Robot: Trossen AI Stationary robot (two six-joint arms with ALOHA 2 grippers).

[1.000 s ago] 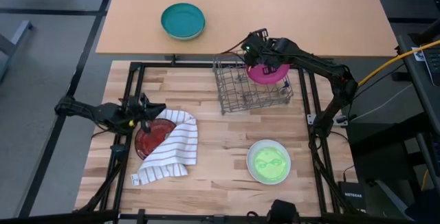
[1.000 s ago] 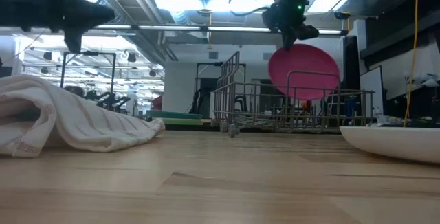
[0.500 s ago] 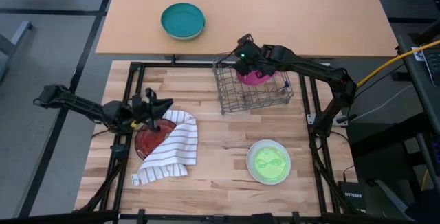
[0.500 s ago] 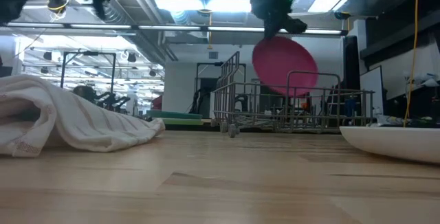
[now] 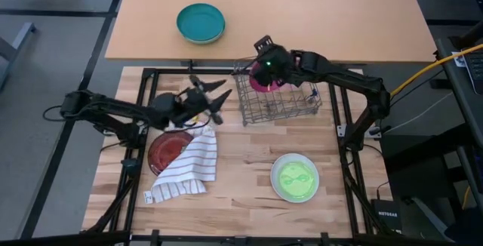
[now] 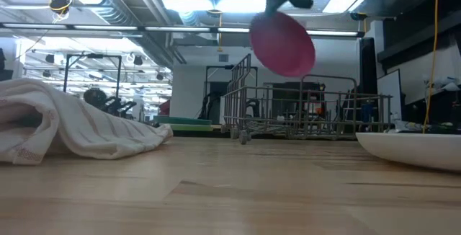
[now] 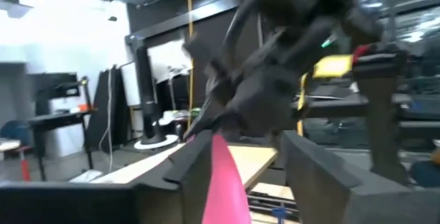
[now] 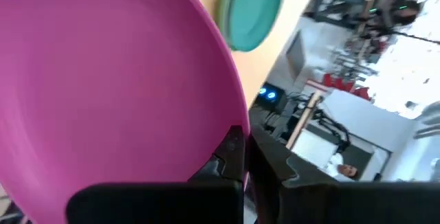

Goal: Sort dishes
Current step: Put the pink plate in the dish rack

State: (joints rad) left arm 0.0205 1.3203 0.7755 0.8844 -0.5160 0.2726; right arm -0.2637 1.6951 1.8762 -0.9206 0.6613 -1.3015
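From above, a slatted wooden table (image 5: 241, 163) sits in front of a plain tan tabletop that carries a teal bowl (image 5: 201, 23), well away from both arms. The right gripper (image 5: 260, 66) hangs over the far edge of the wire rack (image 5: 275, 95), clamped on the rim of the pink plate (image 5: 262, 80), which stands on edge above the rack's wires. The left gripper (image 5: 213, 99) is raised just left of the rack, its fingers spread wide and empty. Below and behind it the dark red plate (image 5: 166, 149) lies half under the striped cloth (image 5: 189, 163); the green plate (image 5: 295, 177) lies flat, well apart from both grippers. At table height, the room behind shows ceiling lights and metal frames; the pink plate (image 6: 282, 43) hangs tilted above the rack (image 6: 302, 112), the cloth (image 6: 72, 123) is heaped at left and the green plate's whitish rim (image 6: 410, 148) at right. The left wrist camera looks between its parted fingers (image 7: 199, 162) at the pink plate (image 7: 230, 183) edge-on under the other arm. The right wrist camera is filled by the pink plate (image 8: 110, 80), pinched at its rim, with the bowl (image 8: 251, 7) beyond.
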